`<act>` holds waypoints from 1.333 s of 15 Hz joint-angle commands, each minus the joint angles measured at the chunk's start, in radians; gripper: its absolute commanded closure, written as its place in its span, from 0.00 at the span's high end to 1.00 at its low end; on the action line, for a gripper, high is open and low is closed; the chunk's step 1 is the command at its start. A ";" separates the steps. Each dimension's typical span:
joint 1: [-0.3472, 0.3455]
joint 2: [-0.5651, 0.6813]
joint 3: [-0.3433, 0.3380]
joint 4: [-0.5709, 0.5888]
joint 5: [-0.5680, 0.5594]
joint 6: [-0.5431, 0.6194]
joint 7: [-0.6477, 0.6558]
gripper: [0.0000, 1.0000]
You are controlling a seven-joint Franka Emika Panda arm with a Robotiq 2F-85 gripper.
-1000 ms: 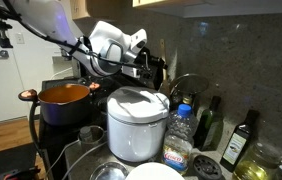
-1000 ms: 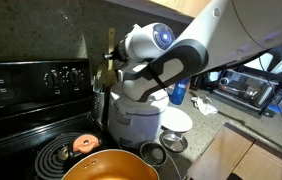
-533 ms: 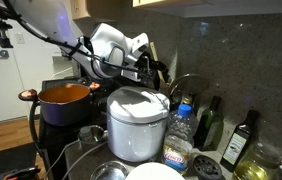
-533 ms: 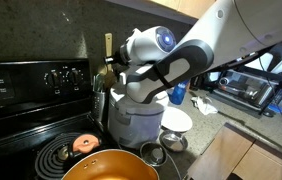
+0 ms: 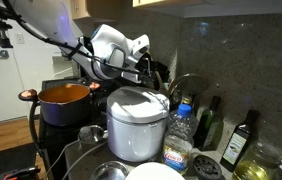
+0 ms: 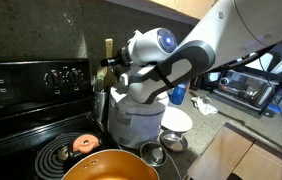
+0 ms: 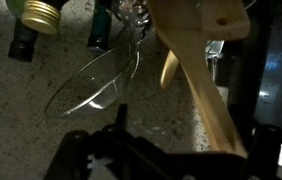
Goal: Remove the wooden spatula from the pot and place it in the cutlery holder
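Note:
The wooden spatula (image 7: 194, 60) stands upright in the cutlery holder (image 6: 99, 103) behind the white rice cooker (image 5: 136, 120). Its top pokes up beside my gripper (image 6: 108, 66) in an exterior view as a pale wooden spatula (image 6: 108, 46). In the wrist view my gripper (image 7: 171, 142) is open. Its dark fingers (image 7: 83, 152) stand wide apart, and the spatula's handle runs free between them, close to the right one. The pot (image 5: 64, 97) with its orange-brown inside sits on the stove (image 6: 31, 80), apart from the arm; the same pot (image 6: 106, 165) shows at the bottom edge of an exterior view.
A wire strainer (image 7: 91, 85) and other utensils share the holder. Bottles (image 5: 209, 120) and an oil bottle (image 5: 239, 140) line the wall. Bowls (image 6: 173, 122) lie beside the cooker. A toaster oven (image 6: 243, 85) stands further along the counter.
The jaws have gone from shut on the spatula to open, letting it go. The spatula now rests a little lower in the holder. The arm has barely moved.

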 commanded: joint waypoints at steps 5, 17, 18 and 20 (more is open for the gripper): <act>-0.026 0.143 0.042 -0.061 -0.087 -0.016 -0.012 1.00; 0.040 0.380 0.041 -0.073 -0.218 -0.397 -0.018 1.00; 0.051 0.382 0.043 -0.067 -0.221 -0.438 -0.008 1.00; 0.076 0.393 0.051 -0.068 -0.220 -0.511 0.000 1.00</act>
